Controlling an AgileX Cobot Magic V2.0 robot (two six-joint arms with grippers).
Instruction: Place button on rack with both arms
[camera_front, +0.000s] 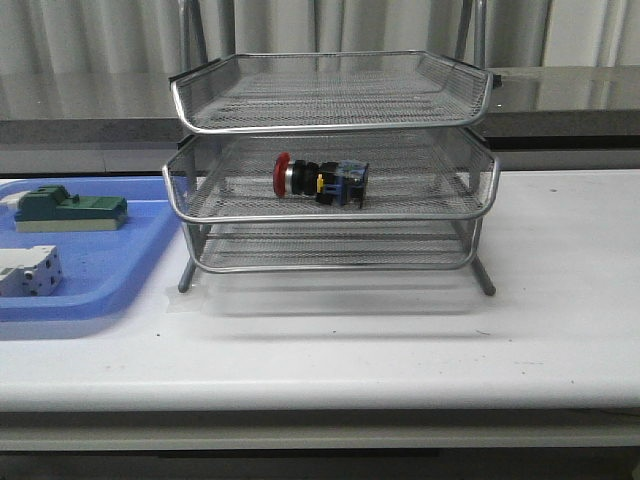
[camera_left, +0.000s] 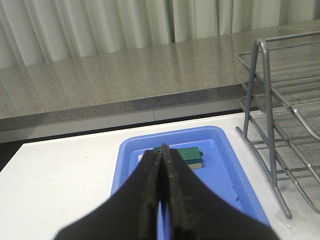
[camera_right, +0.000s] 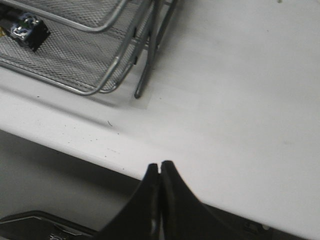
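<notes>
On the left, a blue tray (camera_front: 120, 270) holds a green block (camera_front: 68, 210) and a white part (camera_front: 28, 271). The left gripper (camera_left: 161, 165) points toward that tray, fingers pressed together, holding nothing. Centre: the button (camera_front: 320, 181) lies on its side on the rack (camera_front: 330, 215), middle tier, red cap pointing left. The right gripper (camera_right: 160, 172) is closed and empty over the table (camera_right: 240, 90) edge.

No readable text, labels, brand names, numbers or signs anywhere: none legible on the button (camera_front: 320, 181), the rack (camera_front: 330, 215), or the worktop (camera_front: 560, 300).
</notes>
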